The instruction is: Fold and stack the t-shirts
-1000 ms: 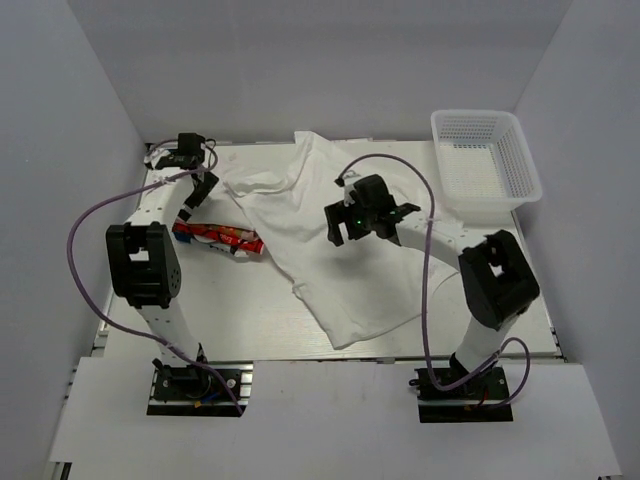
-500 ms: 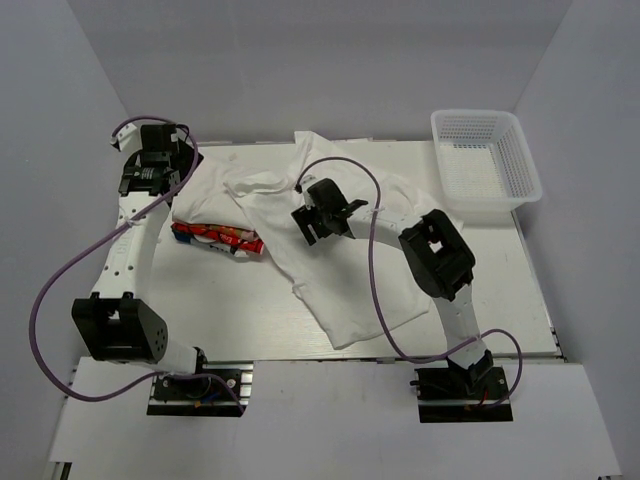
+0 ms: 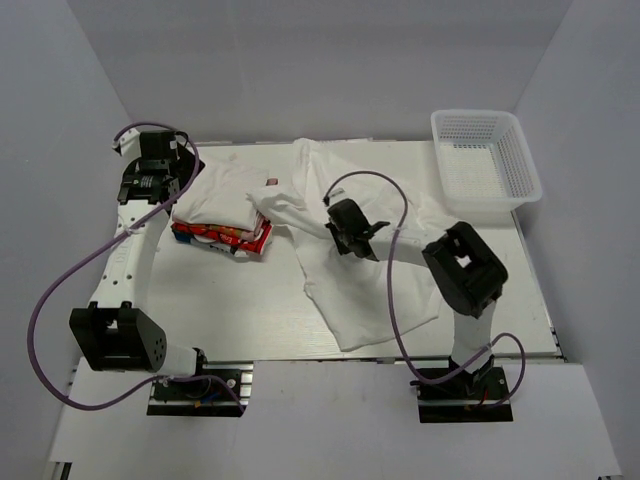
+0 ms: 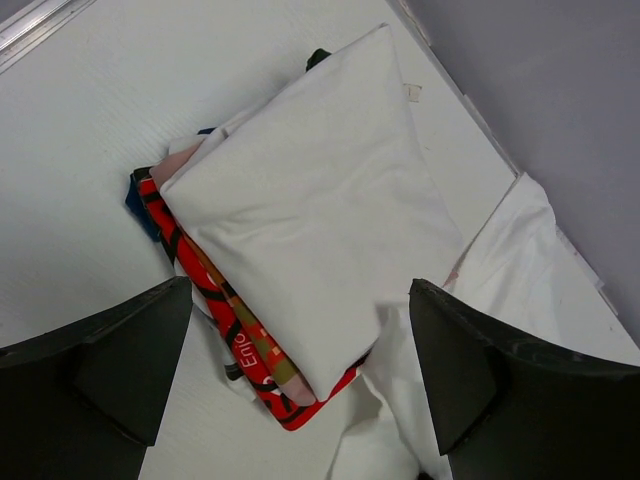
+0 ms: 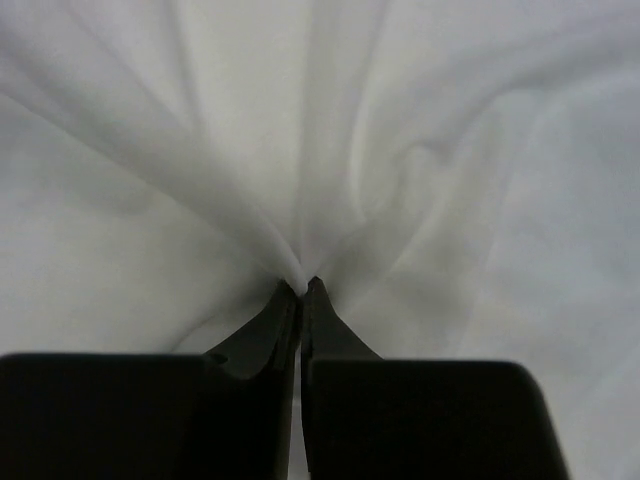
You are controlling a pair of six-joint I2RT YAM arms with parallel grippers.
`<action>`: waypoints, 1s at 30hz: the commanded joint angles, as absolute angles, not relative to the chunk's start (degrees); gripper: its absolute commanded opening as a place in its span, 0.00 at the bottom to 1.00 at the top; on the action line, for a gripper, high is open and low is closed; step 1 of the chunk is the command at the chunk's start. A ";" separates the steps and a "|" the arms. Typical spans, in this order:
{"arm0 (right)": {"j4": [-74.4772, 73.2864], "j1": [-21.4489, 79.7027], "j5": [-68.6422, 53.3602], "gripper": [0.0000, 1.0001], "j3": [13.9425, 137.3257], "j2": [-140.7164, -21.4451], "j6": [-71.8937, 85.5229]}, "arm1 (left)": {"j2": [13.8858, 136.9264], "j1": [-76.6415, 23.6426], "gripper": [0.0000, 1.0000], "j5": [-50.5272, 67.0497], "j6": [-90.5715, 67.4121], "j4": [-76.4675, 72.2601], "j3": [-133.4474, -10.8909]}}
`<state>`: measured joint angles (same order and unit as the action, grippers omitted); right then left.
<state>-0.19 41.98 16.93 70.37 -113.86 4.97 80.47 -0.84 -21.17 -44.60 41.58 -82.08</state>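
Since half a second ago the right gripper [image 5: 300,288] has slid right and nearer the robot, and the loose white t-shirt [image 3: 372,300] has shifted with it. The left gripper [image 4: 300,290] has barely moved.

From above, the loose white t-shirt sprawls across the middle of the worktop [image 3: 230,300], crumpled at its far end and flatter near the arms. The right wrist and cable cover part of it and hide the jaws there. In the right wrist view the jaws are pressed together on a small ridge of white cloth. Only white folds fill that view, so which part of the shirt is pinched cannot be told.

At the far left of the worktop sits a stack. A folded white t-shirt [image 4: 310,210] lies on top, over a red patterned t-shirt [image 4: 252,352] that shows only along one edge, its white lettering cut off. Slivers of pink and dark blue cloth peek out beneath, too little to identify. The left jaws hang above the stack, spread wide and holding nothing. An edge of the loose shirt touches the stack.

A white mesh basket [image 3: 485,203] stands at the far right corner, well apart.
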 commanded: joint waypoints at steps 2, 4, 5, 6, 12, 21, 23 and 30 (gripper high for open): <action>-8.26 40.00 24.43 0.00 53.74 -101.92 13.35 | 79.89 -0.88 1.00 -20.13 -41.93 42.36 -82.44; -11.50 38.94 27.41 0.00 47.77 -95.76 19.02 | 81.99 -0.88 1.00 -18.46 -38.51 44.36 -84.54; -12.73 38.76 28.73 0.00 46.42 -94.41 20.90 | 83.05 -0.88 1.00 -17.76 -37.54 45.43 -85.16; -13.88 37.98 34.22 0.00 45.62 -93.09 27.10 | 85.14 -0.88 1.00 -15.67 -34.92 46.31 -85.17; -20.22 35.60 28.95 0.69 45.52 -82.72 30.42 | 86.75 -2.72 1.00 -2.14 -30.77 45.97 -79.99; -14.15 35.51 21.18 0.90 49.57 -73.22 19.78 | 76.20 -6.32 1.00 2.11 -32.25 40.10 -62.41; -12.93 35.60 19.44 0.90 49.13 -72.34 18.72 | 79.00 -6.33 1.00 3.68 -33.13 39.55 -60.91; -12.21 35.60 16.70 0.90 46.85 -72.95 19.77 | 85.06 -7.99 1.00 18.09 -31.03 18.04 -53.35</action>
